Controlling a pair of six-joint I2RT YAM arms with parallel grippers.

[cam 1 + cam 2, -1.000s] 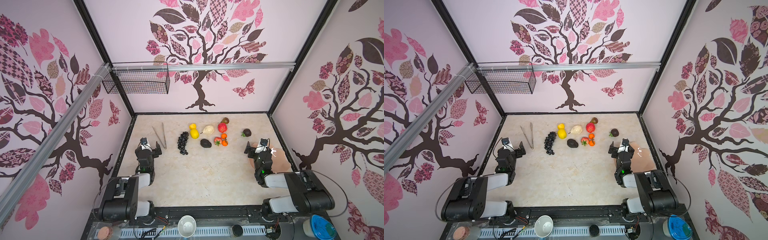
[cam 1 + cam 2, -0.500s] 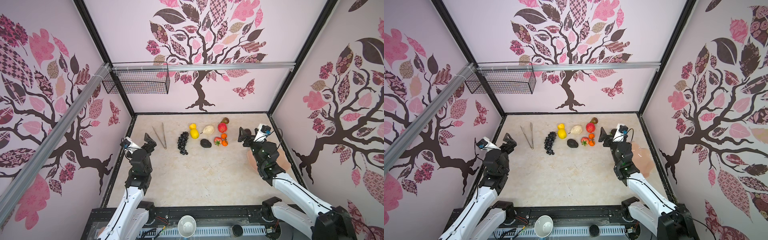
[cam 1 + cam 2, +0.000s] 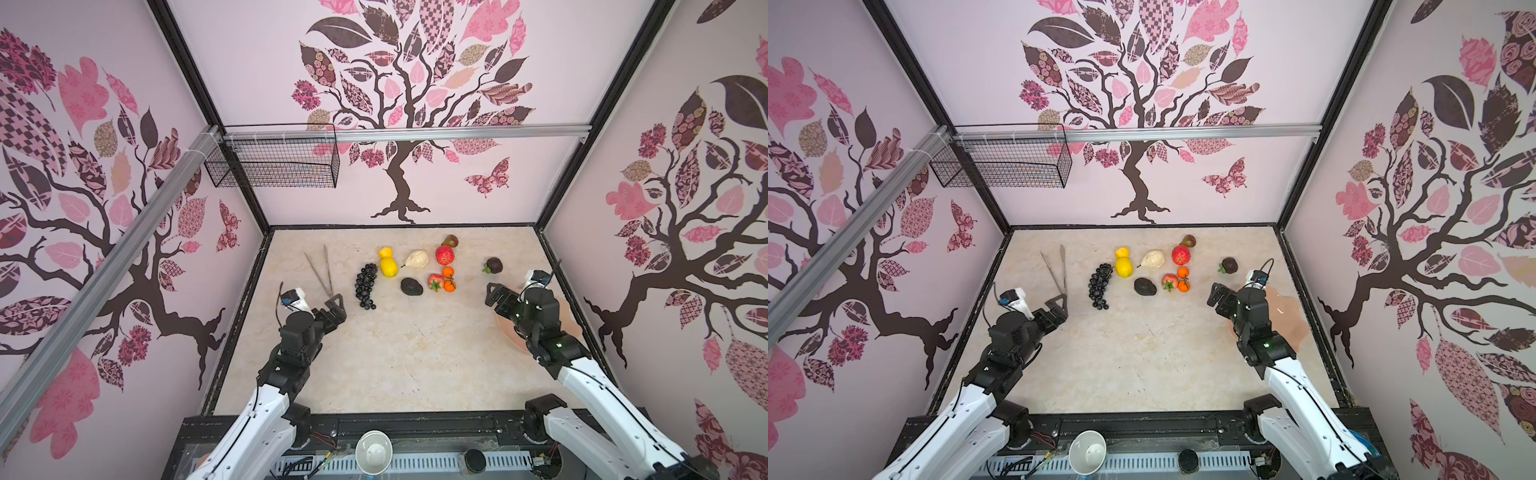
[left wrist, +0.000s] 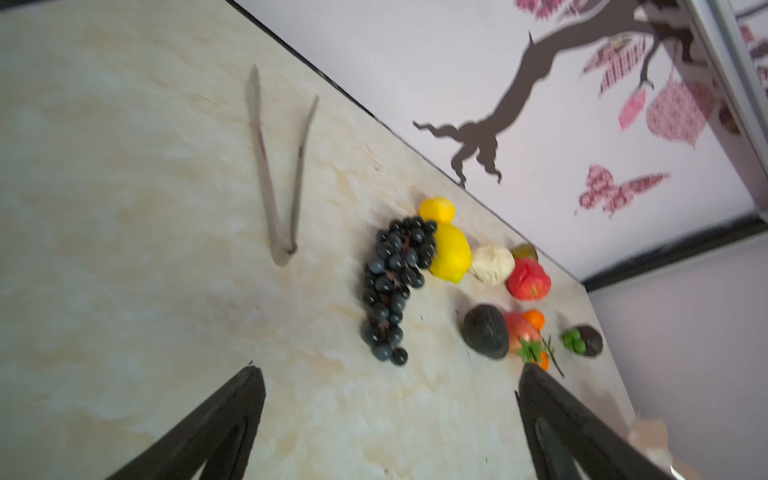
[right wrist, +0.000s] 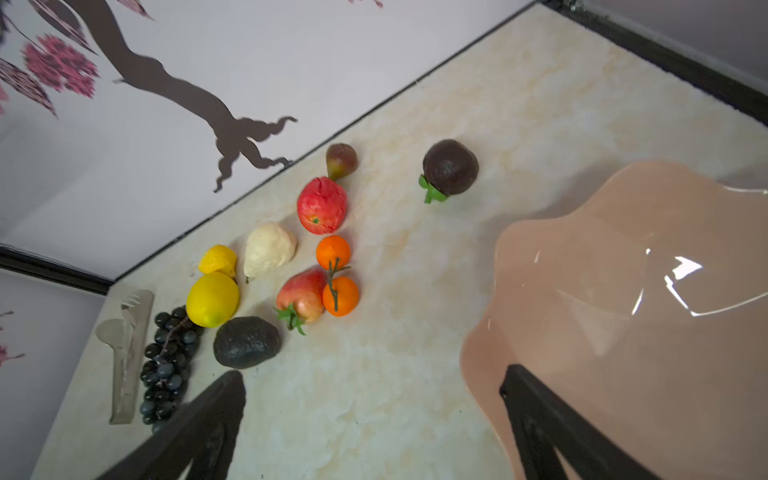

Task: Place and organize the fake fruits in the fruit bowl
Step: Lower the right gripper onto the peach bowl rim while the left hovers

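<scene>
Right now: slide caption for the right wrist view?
Open right pincer at rim of fruit bowl; fake fruits lie on table beyond.

Same build on both arms: lower links are clad in white shells (image 3: pixel 249 432), joints and wrists are cased in black housings (image 3: pixel 297 332). Left tool (image 3: pixel 332 308) and right tool (image 3: pixel 496 296) are finished in matte black. The fingers (image 4: pixel 232 419) are seen in the wrist views as tapered triangular blades cut with long hollow slots. A small white camera module (image 3: pixel 293 299) with a blue face is mounted at each wrist, and a thin black cable (image 3: pixel 278 297) is looped off it. A green LED (image 3: pixel 559 344) is lit on the right arm's black housing.
</scene>
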